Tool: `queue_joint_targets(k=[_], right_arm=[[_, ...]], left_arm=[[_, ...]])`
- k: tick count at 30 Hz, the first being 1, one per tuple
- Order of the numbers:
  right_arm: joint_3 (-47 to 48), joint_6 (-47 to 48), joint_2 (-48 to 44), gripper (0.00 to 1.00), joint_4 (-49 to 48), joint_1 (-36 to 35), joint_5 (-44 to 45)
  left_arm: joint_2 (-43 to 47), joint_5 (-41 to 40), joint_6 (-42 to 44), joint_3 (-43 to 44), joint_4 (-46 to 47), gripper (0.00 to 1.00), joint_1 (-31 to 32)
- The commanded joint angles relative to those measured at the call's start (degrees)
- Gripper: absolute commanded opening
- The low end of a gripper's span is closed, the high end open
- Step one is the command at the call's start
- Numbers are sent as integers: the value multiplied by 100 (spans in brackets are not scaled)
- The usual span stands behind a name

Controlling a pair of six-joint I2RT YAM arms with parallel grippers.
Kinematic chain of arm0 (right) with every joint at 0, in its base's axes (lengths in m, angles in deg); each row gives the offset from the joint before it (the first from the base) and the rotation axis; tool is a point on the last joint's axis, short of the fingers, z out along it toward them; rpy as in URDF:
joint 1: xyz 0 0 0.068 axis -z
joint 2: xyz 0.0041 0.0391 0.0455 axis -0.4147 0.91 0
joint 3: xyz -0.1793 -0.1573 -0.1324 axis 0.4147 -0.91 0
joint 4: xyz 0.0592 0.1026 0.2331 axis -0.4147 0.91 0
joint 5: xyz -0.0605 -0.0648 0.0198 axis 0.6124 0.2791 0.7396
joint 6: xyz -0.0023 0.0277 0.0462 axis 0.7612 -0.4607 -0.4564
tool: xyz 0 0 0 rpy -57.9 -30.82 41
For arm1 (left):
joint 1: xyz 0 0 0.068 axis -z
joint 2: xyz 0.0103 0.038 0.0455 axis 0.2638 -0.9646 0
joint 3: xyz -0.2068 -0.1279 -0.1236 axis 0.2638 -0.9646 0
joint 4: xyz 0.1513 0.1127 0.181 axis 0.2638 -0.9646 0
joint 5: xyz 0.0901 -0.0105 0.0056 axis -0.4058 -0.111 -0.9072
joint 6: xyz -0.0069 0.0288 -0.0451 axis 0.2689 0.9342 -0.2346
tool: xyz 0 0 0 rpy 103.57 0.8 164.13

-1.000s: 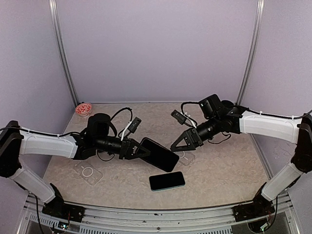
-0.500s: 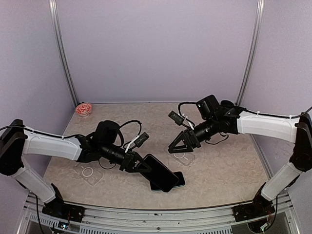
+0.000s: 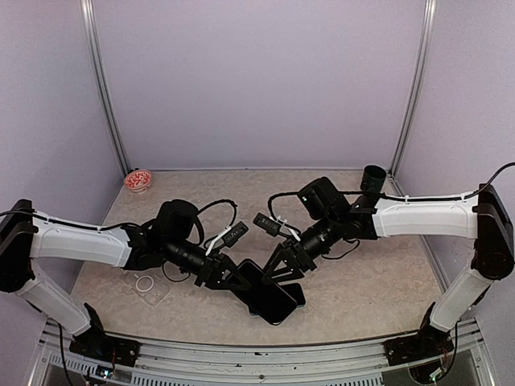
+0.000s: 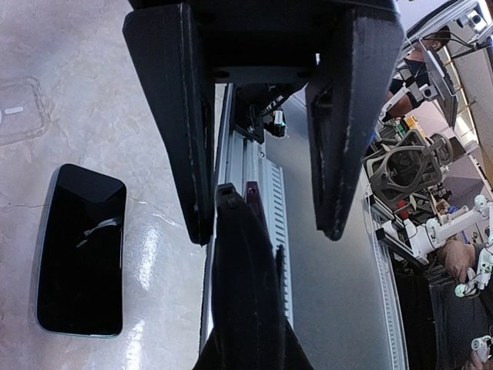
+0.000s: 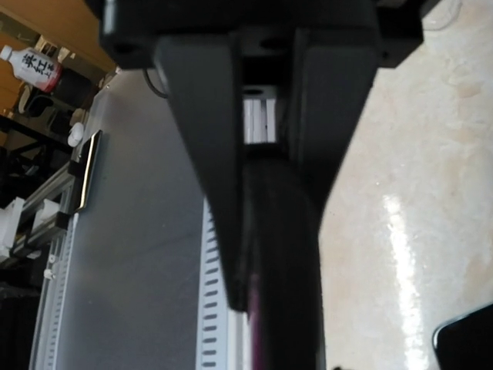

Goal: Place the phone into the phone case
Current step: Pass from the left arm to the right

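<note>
A dark phone [image 3: 270, 299] hangs tilted low over the table's front middle, between both grippers. My right gripper [image 3: 276, 272] is closing around its edge; the phone [image 5: 283, 324] is edge-on between the still open fingers. My left gripper [image 3: 236, 281] is at the phone's left end. Its fingers [image 4: 189, 139] are closed on the phone's thin edge [image 4: 246, 293]. A second, teal-edged phone [image 3: 298, 295] lies flat beneath it [image 4: 81, 250]. A clear phone case [image 3: 146, 284] lies on the left [image 4: 17, 112].
A red and white bowl [image 3: 138, 179] sits at the back left corner. A black cup [image 3: 373, 174] stands at the back right. The metal front rail [image 3: 257, 354] runs just past the phones. Cables loop around both wrists.
My left arm brought the dark phone down and forward, over the teal-edged phone. My right gripper swung left from the table's middle right to the dark phone and is now closing around it.
</note>
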Motion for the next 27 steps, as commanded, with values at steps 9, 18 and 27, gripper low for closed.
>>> queue_joint_targets(k=[9, 18, 27], right_arm=[[68, -90, 208, 27, -199, -210, -122], [214, -45, 292, 8, -130, -218, -178], [258, -87, 356, 0, -209, -211, -288]], left_arm=[[277, 113, 86, 98, 272, 0, 109], [202, 133, 86, 98, 281, 0, 150], [190, 0, 104, 86, 264, 0, 162]])
